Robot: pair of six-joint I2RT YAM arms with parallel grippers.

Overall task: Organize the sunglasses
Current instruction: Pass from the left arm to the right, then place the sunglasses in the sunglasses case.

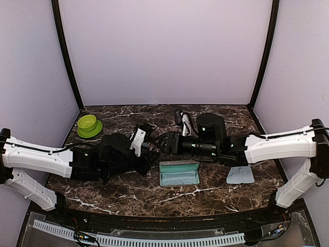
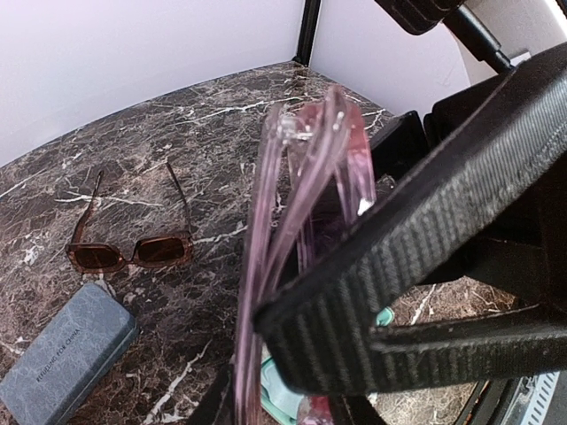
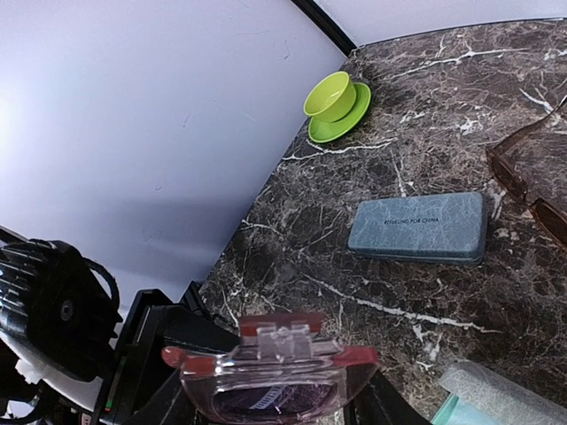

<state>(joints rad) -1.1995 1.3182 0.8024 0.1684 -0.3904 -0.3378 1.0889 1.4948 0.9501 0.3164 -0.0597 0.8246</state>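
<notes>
Purple sunglasses [image 2: 306,204] clamped in left claw [image 1: 148,143] — right claw [image 1: 163,142] alongside, grip unclear.

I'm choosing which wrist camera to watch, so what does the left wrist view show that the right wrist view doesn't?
Only the left wrist view shows the whole brown sunglasses, lying on the table with temples open; the right wrist view catches just their edge. Only the right wrist view shows the green cup on its saucer. Both show the purple-tinted sunglasses, folded and close to the lens, and the closed blue-grey case.
</notes>
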